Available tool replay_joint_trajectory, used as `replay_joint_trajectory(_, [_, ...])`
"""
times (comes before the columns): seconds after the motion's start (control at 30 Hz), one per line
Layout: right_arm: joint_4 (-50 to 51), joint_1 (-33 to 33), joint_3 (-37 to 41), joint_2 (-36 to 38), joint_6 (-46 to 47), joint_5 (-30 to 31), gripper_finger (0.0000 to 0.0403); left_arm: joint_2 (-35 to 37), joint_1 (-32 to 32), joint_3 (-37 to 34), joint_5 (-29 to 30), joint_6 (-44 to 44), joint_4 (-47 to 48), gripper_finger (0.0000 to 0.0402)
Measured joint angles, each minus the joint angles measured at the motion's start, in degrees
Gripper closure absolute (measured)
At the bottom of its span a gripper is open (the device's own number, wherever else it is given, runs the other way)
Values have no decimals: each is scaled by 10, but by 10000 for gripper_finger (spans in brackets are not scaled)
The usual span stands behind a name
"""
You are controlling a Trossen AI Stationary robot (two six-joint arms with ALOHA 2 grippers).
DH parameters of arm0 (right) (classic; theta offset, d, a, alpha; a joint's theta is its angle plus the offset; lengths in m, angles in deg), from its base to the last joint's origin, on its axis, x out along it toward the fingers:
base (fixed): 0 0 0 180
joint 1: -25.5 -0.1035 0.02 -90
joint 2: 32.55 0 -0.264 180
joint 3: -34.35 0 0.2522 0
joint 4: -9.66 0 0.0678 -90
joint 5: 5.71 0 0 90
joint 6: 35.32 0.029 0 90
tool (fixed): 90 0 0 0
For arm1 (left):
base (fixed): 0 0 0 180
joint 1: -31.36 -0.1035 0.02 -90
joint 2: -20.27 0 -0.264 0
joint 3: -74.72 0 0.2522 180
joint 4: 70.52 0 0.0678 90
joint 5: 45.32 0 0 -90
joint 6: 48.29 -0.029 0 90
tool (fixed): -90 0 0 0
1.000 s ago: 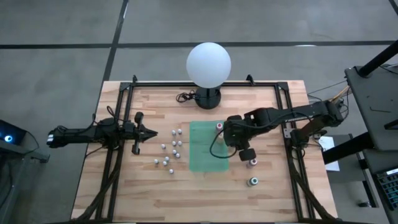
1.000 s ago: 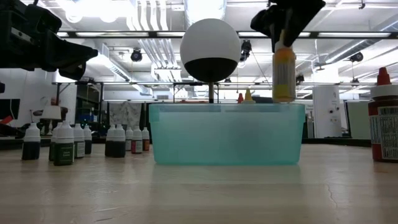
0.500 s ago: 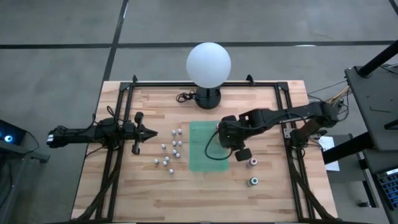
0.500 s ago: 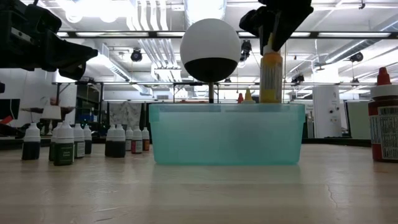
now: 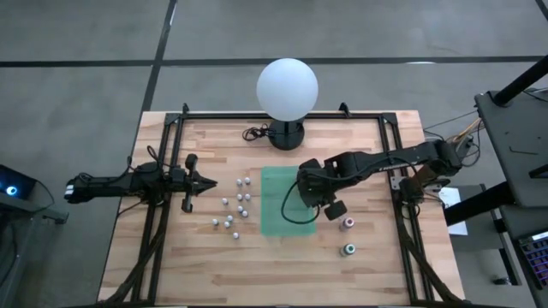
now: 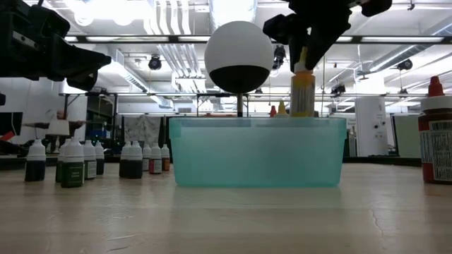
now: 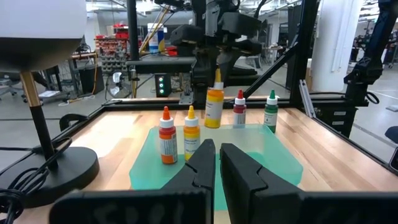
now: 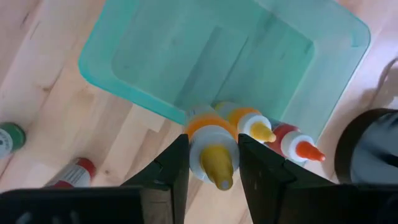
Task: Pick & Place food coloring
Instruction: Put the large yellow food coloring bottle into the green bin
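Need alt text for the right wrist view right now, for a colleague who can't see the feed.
The right claw holds a yellow-topped food coloring bottle above the near edge of a teal bin. Two more bottles, yellow-tipped and orange-tipped, stand just beyond it, and a red-capped and a green-capped bottle sit on the wooden table.

Overhead, table-level and two wrist cameras all share the teal bin (image 5: 287,204).

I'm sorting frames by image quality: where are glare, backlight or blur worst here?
Low view: bright ceiling lights backlight the scene, leaving the globe lamp dark underneath and the right gripper with its held yellow-orange bottle nearly silhouetted. Left wrist view: the left gripper is near and soft. Right wrist view: the teal bin is evenly lit, slightly soft.
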Motion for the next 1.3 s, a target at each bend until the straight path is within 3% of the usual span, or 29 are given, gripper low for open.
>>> replay_joint_trajectory(0.6, [-32,-10,-36,-39,-47,-1,297,0,0,0,0,0,0,401])
replay_joint_trajectory(1.3, [-43,-10,-18,-68,-286,-22,297,0,0,0,0,0,0,401])
